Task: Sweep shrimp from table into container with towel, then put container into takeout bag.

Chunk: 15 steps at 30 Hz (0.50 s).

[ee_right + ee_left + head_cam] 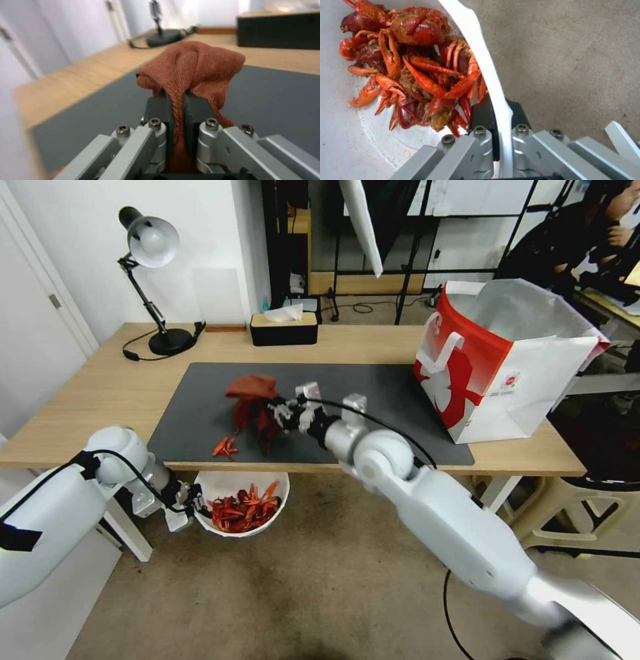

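**Few shrimp left on the mat, most already in the bowl**

Two or three shrimp (225, 447) lie at the near edge of the dark mat (200, 413) on the counter (120, 387), just above the bowl (280, 488). The left tool (189, 500) holds that white bowl below the counter's front edge, its pads pinched on the rim, one inside and one outside, as the left wrist view shows. I take it the bowl sits there so that anything pushed off the edge drops straight in. It already holds a glossy red-orange heap of claws, legs and curled bodies, piled toward one side, with faint reddish smears on the white floor.

The right tool (283, 412) is clamped on the towel (253, 403), a rust-brown ribbed cloth bunched above the pads and hanging in folds over the mat, just beyond the loose shrimp. Held that way, the drooping cloth would serve as the sweeping edge.

The red-and-white takeout bag (500, 367) stands open at the counter's right end, well apart from the bowl.
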Tool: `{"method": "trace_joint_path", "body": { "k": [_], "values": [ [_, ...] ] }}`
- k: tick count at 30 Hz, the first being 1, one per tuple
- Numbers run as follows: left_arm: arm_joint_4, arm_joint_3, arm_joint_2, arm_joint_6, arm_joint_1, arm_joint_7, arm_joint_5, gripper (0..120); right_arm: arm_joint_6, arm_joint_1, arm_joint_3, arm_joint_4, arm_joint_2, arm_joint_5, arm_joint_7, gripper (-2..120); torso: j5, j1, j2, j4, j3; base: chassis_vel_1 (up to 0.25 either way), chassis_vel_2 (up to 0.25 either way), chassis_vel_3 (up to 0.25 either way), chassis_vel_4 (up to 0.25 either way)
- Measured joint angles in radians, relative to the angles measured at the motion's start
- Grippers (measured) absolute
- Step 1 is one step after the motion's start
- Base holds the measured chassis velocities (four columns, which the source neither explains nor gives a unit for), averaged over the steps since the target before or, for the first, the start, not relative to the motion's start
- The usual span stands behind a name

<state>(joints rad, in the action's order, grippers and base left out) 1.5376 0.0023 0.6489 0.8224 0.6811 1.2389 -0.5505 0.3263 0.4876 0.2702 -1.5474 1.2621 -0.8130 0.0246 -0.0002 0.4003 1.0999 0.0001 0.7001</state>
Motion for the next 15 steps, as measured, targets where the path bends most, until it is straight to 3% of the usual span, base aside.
{"method": "trace_joint_path", "body": {
  "k": [7, 15],
  "values": [
    [-0.005, -0.002, -0.003, 0.0, 0.0, 0.0, 0.0, 0, 0.012, -0.053, 0.035, 0.158, 0.084, 0.035, -0.01, 4, -0.0001, 0.0, 0.0, 0.0, 0.0, 0.0, 0.0, 0.0, 0.0],
    [-0.013, -0.01, -0.005, 0.0, -0.005, -0.001, 0.005, 0, 0.029, -0.064, 0.105, 0.187, 0.088, 0.054, -0.068, 4, -0.0001, 0.0, 0.0, -0.0001, 0.0, 0.0, 0.0, 0.0, 0.0]
  ]
}}
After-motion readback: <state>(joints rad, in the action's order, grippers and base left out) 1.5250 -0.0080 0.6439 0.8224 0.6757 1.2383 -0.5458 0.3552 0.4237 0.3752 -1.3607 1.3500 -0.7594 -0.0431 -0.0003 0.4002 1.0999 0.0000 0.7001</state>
